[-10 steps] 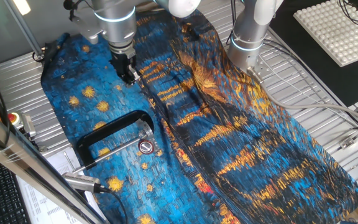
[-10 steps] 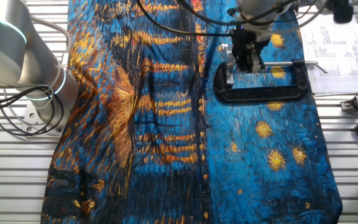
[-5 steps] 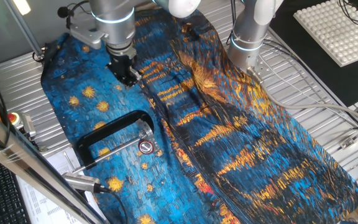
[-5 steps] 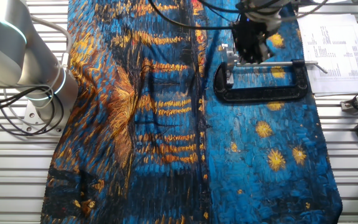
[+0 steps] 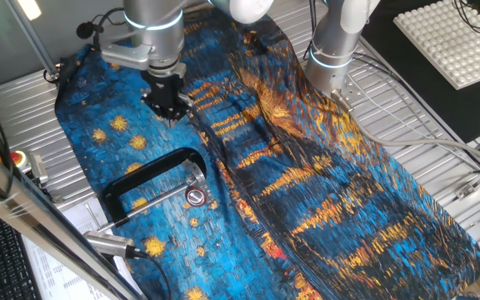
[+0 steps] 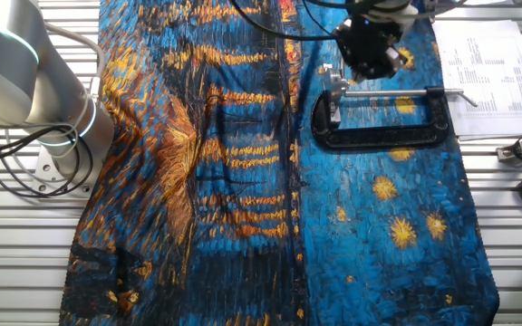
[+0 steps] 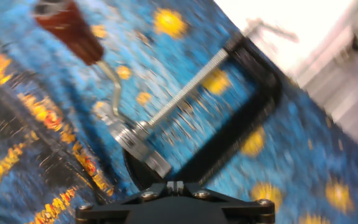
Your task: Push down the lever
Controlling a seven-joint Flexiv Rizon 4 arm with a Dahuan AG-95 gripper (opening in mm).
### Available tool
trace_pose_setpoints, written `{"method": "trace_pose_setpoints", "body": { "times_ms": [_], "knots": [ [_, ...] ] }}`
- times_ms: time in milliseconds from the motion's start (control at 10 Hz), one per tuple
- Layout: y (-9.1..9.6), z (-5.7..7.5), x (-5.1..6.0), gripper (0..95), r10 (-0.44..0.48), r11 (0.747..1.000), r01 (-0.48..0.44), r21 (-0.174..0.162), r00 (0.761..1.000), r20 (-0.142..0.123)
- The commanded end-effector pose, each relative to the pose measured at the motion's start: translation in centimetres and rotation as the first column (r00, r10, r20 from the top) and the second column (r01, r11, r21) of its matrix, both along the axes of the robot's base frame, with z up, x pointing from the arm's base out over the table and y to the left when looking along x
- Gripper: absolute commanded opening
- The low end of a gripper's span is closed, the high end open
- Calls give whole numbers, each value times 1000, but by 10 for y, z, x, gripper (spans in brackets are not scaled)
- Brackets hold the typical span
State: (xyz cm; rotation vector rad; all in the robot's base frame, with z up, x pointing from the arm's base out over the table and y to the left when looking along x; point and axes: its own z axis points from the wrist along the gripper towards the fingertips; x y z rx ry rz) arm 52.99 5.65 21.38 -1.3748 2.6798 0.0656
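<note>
Silver-grey arm (image 5: 152, 25); seemingly black fingers (image 5: 167, 102)

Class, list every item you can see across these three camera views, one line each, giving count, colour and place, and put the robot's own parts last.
Black C-shaped metal clamp: one, black, lying on the cloth's blue side.
Thin silver lever with red cap: one, at the clamp's screw end.
Starry painted cloth: one, blue and orange, covering the table.
Printed paper sheet: one, white, beside the clamp.
White studded pad: one, at the table's far corner.
Robot arm: one, silver-white.
Gripper: one, black, above the cloth near the clamp; fingers unclear.
</note>
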Motion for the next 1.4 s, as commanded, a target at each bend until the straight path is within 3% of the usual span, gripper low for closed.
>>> {"method": "trace_pose_setpoints", "body": {
  "times_ms": [100, 300, 500, 600, 700, 900, 1200, 1400],
  "knots": [
    [19, 7, 10, 0, 154, 987, -155, 41, 988, 31],
    [33, 13, 18, 0, 162, 986, -163, 26, 987, 19],
    [40, 12, 19, 0, 177, 983, -178, 36, 984, 21],
    [41, 12, 18, 0, 189, 981, -190, 29, 982, 16],
    [42, 13, 17, 0, 183, 983, -183, -1, 983, 2],
    [41, 13, 17, 0, 175, 984, -175, -15, 984, -2],
    [41, 13, 17, 0, 332, 943, -333, -25, 943, -19],
    [41, 13, 17, 0, 381, 922, -383, -53, 924, -35]
  ]
}}
